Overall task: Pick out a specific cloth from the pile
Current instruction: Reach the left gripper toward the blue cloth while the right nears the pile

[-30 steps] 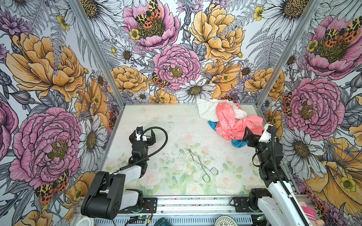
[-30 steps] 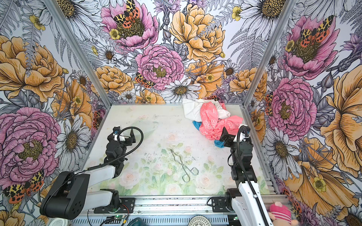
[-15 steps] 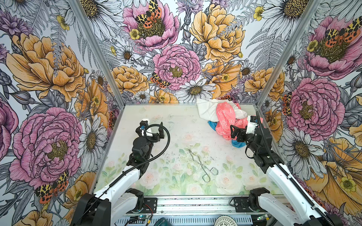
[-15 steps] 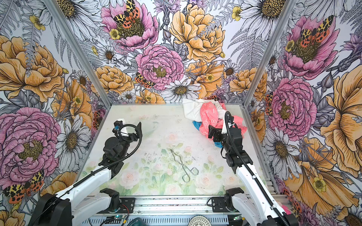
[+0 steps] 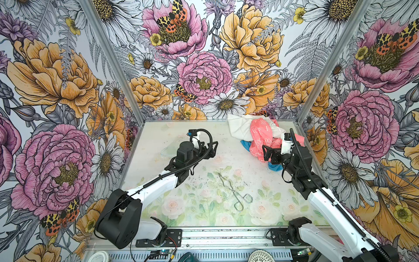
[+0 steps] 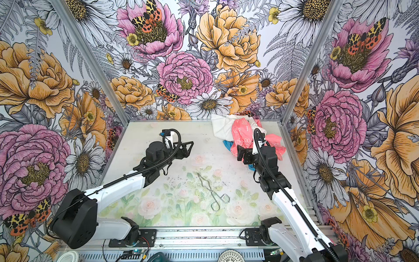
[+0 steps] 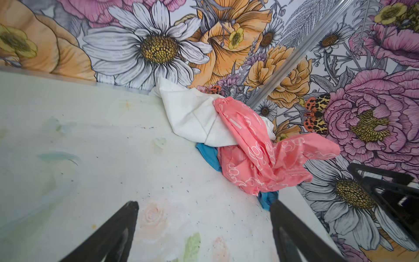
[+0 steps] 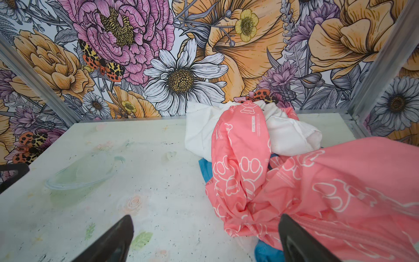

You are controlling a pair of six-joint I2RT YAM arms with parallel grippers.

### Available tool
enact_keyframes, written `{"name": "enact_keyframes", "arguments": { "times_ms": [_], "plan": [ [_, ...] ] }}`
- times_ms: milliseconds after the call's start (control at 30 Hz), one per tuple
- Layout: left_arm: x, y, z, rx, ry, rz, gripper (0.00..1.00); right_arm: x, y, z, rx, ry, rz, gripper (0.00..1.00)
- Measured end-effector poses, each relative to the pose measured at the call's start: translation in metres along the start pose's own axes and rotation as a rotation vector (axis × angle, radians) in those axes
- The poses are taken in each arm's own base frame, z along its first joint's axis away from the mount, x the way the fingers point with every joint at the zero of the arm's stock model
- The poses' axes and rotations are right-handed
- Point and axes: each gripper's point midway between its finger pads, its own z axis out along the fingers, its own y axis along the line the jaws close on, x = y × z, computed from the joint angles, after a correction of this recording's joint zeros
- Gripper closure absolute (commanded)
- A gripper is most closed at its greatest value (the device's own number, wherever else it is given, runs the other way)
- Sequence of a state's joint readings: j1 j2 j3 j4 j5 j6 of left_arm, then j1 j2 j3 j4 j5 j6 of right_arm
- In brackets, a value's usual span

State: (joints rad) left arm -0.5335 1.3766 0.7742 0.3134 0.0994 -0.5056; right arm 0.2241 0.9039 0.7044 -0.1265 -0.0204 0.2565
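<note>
Though the pile (image 5: 260, 136) crowds the counter's (image 5: 158, 133) far right corner, the middle lies open except for wire tongs (image 5: 235, 190). The blue cloth (image 7: 209, 155) peeks from under pink (top views show less). The left gripper (image 7: 204, 226) and right gripper (image 8: 206, 236) both have jaws spread wide, empty.

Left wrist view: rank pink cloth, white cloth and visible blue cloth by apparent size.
1. Pink cloth, largest.
2. White cloth, somewhat smaller, partly covered by the pink.
3. Blue cloth, only small patches showing; most is buried, so its real size is unsure.
</note>
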Motion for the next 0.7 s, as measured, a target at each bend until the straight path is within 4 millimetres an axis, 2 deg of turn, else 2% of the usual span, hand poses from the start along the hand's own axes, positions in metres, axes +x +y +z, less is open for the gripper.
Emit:
{"name": "enact_keyframes", "arguments": {
  "times_ms": [233, 533, 700],
  "plan": [
    [0.041, -0.007, 0.029, -0.005, 0.154, -0.208, 0.15, -0.003, 0.001, -0.007, -0.005, -0.007, -0.015, 0.0],
    [0.062, -0.051, 0.084, 0.031, 0.288, -0.265, 0.17, -0.008, 0.005, -0.01, -0.022, -0.011, -0.016, 0.0],
    [0.076, -0.043, 0.121, -0.015, 0.328, -0.291, 0.21, -0.015, 0.006, -0.019, -0.026, -0.039, -0.021, 0.01]
  ]
}}
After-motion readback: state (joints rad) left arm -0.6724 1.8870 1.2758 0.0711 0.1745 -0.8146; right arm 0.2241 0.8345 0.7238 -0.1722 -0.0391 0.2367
